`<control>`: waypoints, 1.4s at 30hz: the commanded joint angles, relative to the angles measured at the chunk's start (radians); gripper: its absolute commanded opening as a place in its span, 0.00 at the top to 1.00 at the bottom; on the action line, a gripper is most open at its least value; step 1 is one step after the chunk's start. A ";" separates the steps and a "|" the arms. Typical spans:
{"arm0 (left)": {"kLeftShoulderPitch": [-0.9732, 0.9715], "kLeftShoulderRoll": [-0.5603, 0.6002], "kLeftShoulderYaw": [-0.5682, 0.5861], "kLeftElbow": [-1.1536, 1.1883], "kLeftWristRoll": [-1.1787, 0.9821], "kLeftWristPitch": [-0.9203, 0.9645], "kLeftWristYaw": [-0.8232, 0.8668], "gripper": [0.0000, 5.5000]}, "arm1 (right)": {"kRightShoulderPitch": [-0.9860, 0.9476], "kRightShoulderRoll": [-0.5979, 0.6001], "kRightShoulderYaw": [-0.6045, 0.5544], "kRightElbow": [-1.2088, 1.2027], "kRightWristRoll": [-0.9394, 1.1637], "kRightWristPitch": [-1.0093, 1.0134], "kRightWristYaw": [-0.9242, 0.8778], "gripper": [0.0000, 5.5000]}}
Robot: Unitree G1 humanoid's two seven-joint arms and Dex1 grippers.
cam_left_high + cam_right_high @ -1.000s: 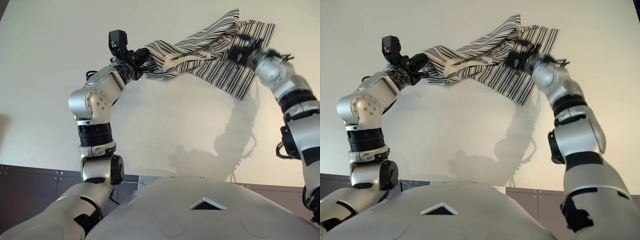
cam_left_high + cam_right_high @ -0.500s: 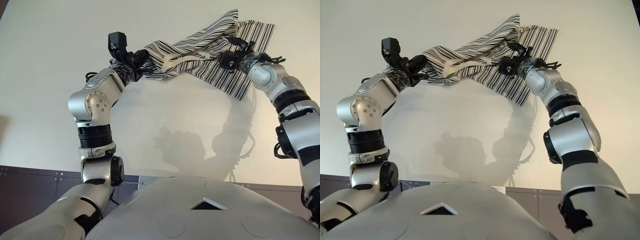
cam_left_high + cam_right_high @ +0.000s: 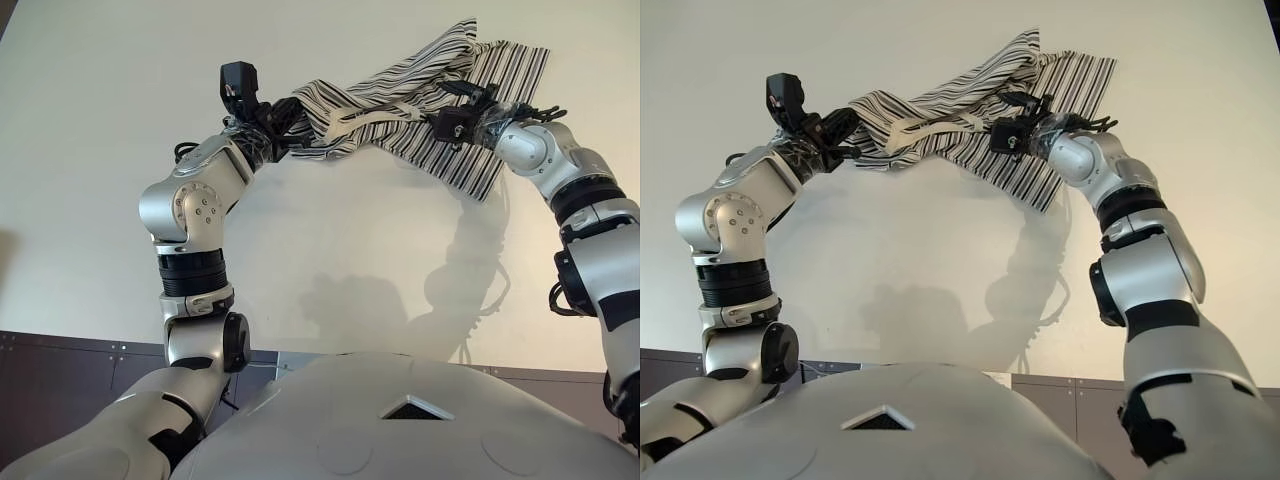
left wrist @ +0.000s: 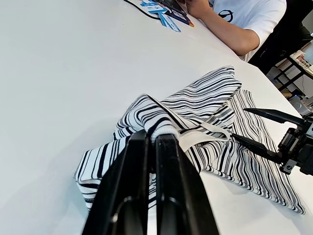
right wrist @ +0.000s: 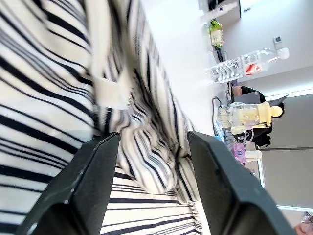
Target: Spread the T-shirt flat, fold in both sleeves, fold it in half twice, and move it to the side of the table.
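A black-and-white striped T-shirt lies bunched on the white table, with its pale collar showing near the middle. My left gripper is shut on the shirt's left edge, pinching a striped fold between its fingers. My right gripper hovers open just over the shirt's right half, close to the collar. Its two thin fingers are spread apart with nothing between them. The right wrist view looks down on striped cloth between the open pads.
Printed papers lie at the table's far edge. Bottles and small items stand beyond the shirt on that side. Bare white tabletop stretches in front of the shirt and to its left.
My right gripper has moved left over the shirt, from its right part toward the collar. The left gripper and the shirt have hardly shifted.
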 commanded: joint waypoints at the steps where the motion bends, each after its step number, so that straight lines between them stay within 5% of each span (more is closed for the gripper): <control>1: -0.012 0.003 -0.001 -0.003 -0.003 0.014 -0.006 0.98 | 0.010 0.006 -0.010 -0.005 0.020 0.009 0.030 0.54; 10: -0.026 0.012 -0.002 0.010 0.003 0.008 -0.020 0.98 | 0.034 -0.010 -0.020 -0.017 0.044 -0.001 0.097 0.54; 16: -0.031 0.010 -0.007 0.017 0.006 0.006 -0.024 0.98 | -0.018 0.034 -0.022 0.037 0.006 0.113 -0.086 0.54; 30: -0.023 0.001 -0.023 0.018 0.006 0.013 -0.026 0.98 | -0.051 0.092 0.019 0.132 -0.043 0.193 -0.087 0.54; 42: -0.029 -0.003 -0.022 0.020 0.003 0.013 -0.025 0.98 | -0.071 0.082 0.093 0.135 -0.119 0.170 -0.194 0.93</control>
